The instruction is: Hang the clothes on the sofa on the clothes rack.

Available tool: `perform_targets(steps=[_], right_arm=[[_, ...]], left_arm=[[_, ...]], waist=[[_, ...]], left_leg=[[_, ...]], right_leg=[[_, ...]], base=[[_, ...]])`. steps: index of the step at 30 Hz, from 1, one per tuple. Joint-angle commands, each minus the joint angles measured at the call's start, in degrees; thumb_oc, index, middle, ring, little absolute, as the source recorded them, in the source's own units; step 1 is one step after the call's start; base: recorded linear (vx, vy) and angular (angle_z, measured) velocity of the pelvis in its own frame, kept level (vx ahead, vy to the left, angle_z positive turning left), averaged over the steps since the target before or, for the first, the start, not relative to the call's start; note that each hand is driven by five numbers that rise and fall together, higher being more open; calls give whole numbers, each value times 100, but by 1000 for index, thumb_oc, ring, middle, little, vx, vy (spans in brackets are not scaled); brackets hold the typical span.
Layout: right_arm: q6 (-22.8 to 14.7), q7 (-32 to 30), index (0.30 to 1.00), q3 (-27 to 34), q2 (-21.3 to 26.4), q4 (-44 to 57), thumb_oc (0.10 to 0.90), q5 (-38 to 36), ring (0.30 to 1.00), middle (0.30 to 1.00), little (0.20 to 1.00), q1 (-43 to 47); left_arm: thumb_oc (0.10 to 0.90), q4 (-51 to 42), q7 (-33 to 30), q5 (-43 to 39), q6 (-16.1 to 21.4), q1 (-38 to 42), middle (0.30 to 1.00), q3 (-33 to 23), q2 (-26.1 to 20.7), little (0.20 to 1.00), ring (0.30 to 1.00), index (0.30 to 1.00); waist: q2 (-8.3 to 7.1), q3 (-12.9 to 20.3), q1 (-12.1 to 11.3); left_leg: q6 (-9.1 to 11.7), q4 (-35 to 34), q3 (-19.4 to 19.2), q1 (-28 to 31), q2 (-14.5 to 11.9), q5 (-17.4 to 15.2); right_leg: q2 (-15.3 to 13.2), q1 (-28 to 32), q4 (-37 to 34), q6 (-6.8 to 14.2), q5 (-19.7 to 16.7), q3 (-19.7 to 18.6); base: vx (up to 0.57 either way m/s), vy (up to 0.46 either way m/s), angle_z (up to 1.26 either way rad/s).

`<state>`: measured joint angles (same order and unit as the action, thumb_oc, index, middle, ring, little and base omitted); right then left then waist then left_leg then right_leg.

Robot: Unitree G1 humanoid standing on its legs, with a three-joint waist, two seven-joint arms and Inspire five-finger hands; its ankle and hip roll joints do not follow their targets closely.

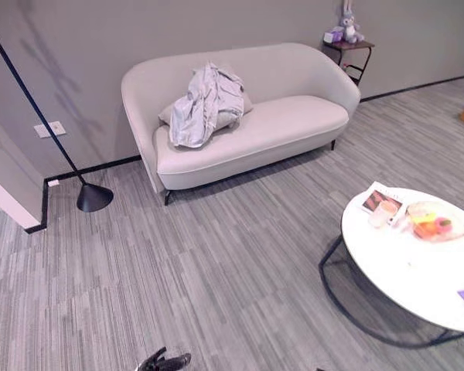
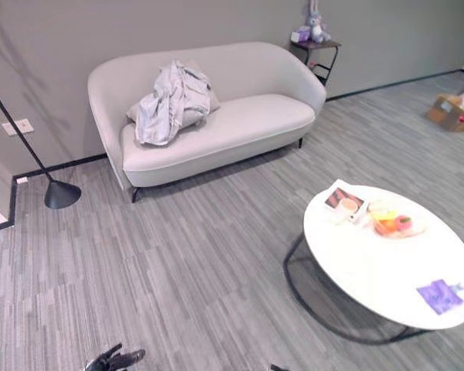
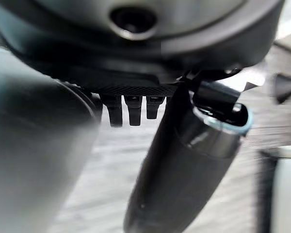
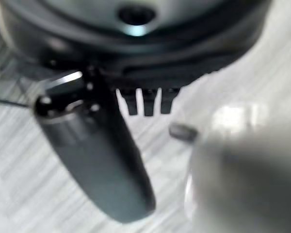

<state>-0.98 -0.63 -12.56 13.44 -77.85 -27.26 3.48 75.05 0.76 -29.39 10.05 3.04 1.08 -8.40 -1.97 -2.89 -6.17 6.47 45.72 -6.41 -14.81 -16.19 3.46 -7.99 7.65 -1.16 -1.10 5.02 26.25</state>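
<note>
1. Pale grey fabric makes up the one garment (image 1: 207, 104) in the room: a crumpled jacket-like piece of clothing draped over the left part of the sofa (image 1: 294, 124), lying across the seat and up against the backrest, on top of a cushion (image 1: 170, 112) that is mostly covered by it.
2. One sofa stands against the far wall, on the striped grey carpet floor (image 1: 216, 263).
3. One round white tabletop (image 2: 387, 263) sits near right on a dark wire frame; in the left eye view its right edge is cut off.
4. On the tabletop: one flat magazine with a cup by it, one clear dish of orange and red items (image 2: 394, 222) too small to identify, and one purple item (image 2: 441, 296) near the right rim.
5. One black floor lamp (image 1: 93, 197) stands far left; its pole runs out of the frame.
6. One small side table (image 1: 352, 54) at the far right of the sofa carries a plush rabbit (image 1: 348, 23).
7. One cardboard box (image 2: 452, 110) lies on the floor far right.
8. The left robot hand (image 1: 166, 361) shows at the near edge, fingers relaxed and apart, holding nothing.
9. The right robot hand (image 4: 97, 160) shows in its wrist view, fingers straight, empty.
</note>
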Motion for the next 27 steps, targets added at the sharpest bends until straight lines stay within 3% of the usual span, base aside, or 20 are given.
perform_targets(steps=[1,2,3,5,6,9,11,13,14,16,17,18,19,20,21,22,23,25,27], right_arm=[[-318,100,900,-195,-174,334,800,350,900,900,900,409],[-352,113,900,-276,-197,470,800,380,900,900,900,394],[-388,93,900,-423,-249,698,800,516,900,900,900,405],[-391,30,900,-579,-317,791,800,725,900,900,900,498],[-378,23,900,-728,-389,814,800,865,900,900,900,587],[-351,84,900,-946,-624,909,800,951,900,900,900,574],[-329,127,900,-1033,-769,890,800,987,900,900,900,512],[-292,177,900,-1055,-863,817,800,985,900,900,900,363],[-293,176,900,-1055,-868,817,800,986,900,900,900,358],[-327,239,900,-938,-858,720,800,899,900,900,900,243],[-322,254,900,-923,-832,715,800,887,900,900,900,244],[-315,210,900,-587,-715,506,800,693,900,900,900,311],[-315,211,900,-580,-712,502,800,693,900,900,900,319],[-294,166,900,-302,-689,378,800,490,900,900,900,343],[-295,168,900,-298,-688,374,800,489,900,900,900,353],[-340,186,900,-164,-687,447,800,179,900,900,900,372],[-340,187,900,-165,-684,448,800,177,900,900,900,374],[-469,159,900,-149,-636,798,800,39,900,900,900,334],[-513,-2,900,-72,-553,1048,800,-25,900,900,900,359]], left_arm=[[800,333,-141,-392,-31,-3,900,177,-8,900,900,900],[800,325,-158,-422,-30,-18,900,116,-23,900,900,900],[800,347,-169,-550,-54,-82,900,-51,-47,900,900,900],[800,425,-199,-624,-79,-95,900,-193,-45,900,900,900],[800,530,-227,-669,-94,-108,900,-267,-55,900,900,900],[800,801,-225,-802,-199,-271,900,-580,-74,900,900,900],[800,927,-265,-879,-245,-310,900,-747,-100,900,900,900],[800,916,-363,-857,-223,-287,900,-717,-112,900,900,900],[800,911,-366,-856,-224,-294,900,-715,-116,900,900,900],[800,766,-438,-551,-129,-326,900,-578,-191,900,900,900],[800,702,-385,-393,-150,-304,900,-459,-203,900,900,900],[800,563,-380,328,-157,-119,900,108,-321,900,900,900],[800,564,-382,331,-157,-112,900,110,-318,900,900,900],[800,579,-403,477,-202,-9,900,276,-408,900,900,900],[800,582,-403,476,-202,0,900,276,-407,900,900,900],[800,540,-389,376,-168,153,900,372,-400,900,900,900],[800,543,-388,375,-167,156,900,371,-397,900,900,900],[800,354,-377,272,-63,248,900,462,-355,900,900,900],[800,247,-389,323,-30,280,900,596,-279,900,900,900]], waist=[[45,-316,-400],[57,-286,-449],[118,-215,-583],[109,-253,-784],[81,-290,-900],[7,-162,-1004],[-178,-114,-1100],[-401,4,-1126],[-411,9,-1129],[-549,152,-1136],[-533,141,-1078],[-418,40,-798],[-426,26,-802],[-275,-24,-597],[-295,-35,-599],[-76,-147,-368],[-66,-149,-359],[44,-248,-133],[38,-296,-27]], left_leg=[[-209,-2348,-381,513,528,-431],[-226,-2923,-668,308,672,-271],[-183,-4147,-931,152,971,341],[-128,-4989,-917,-188,1127,647],[-101,-5045,-878,-451,1156,690],[-212,-5072,-839,-235,1208,871],[-304,-4956,-897,-79,1271,1046],[-430,-4932,-935,125,1416,903],[-436,-4933,-942,127,1426,896],[-597,-5007,-1077,387,1590,609],[-677,-5027,-1084,504,1646,497],[-981,-5072,-1133,1174,1884,-50],[-991,-5072,-1134,1179,1902,-57],[-1106,-5072,-1045,1569,1913,-385],[-1117,-5072,-1048,1566,1941,-392],[-1050,-5072,-837,1764,1829,-420],[-1046,-5072,-827,1765,1819,-420],[-915,-5072,-583,1948,1780,-521],[-757,-5072,-436,2084,1726,-677]], right_leg=[[116,-137,-384,488,-182,-242],[221,4,-384,478,-86,-207],[426,248,-384,487,88,-273],[586,538,-384,439,316,-369],[664,710,-384,369,422,-437],[834,982,-384,346,541,-589],[799,1171,-185,334,730,-643],[615,1192,119,520,602,-576],[602,1190,127,530,606,-577],[281,1045,988,906,172,-434],[113,845,1522,1022,18,-417],[-685,100,3524,1572,-1247,-86],[-711,91,3560,1578,-1232,-92],[-1123,-270,4364,1574,-1417,142],[-1162,-294,4418,1579,-1389,128],[-1052,-846,4202,1223,-948,145],[-1040,-831,4187,1217,-949,163],[-787,-1127,3160,1014,-639,-2],[-855,-1238,1501,972,-724,-155]], base=[[352,-20,-16],[534,37,-28],[582,56,-18],[501,52,-2],[289,20,-38],[510,76,7],[487,75,-8],[395,134,-38],[343,173,-24],[415,274,-1],[655,562,7],[451,434,-5],[645,521,9],[256,173,31],[434,195,45],[175,26,54],[277,-5,30],[262,-114,53],[321,-236,97]])
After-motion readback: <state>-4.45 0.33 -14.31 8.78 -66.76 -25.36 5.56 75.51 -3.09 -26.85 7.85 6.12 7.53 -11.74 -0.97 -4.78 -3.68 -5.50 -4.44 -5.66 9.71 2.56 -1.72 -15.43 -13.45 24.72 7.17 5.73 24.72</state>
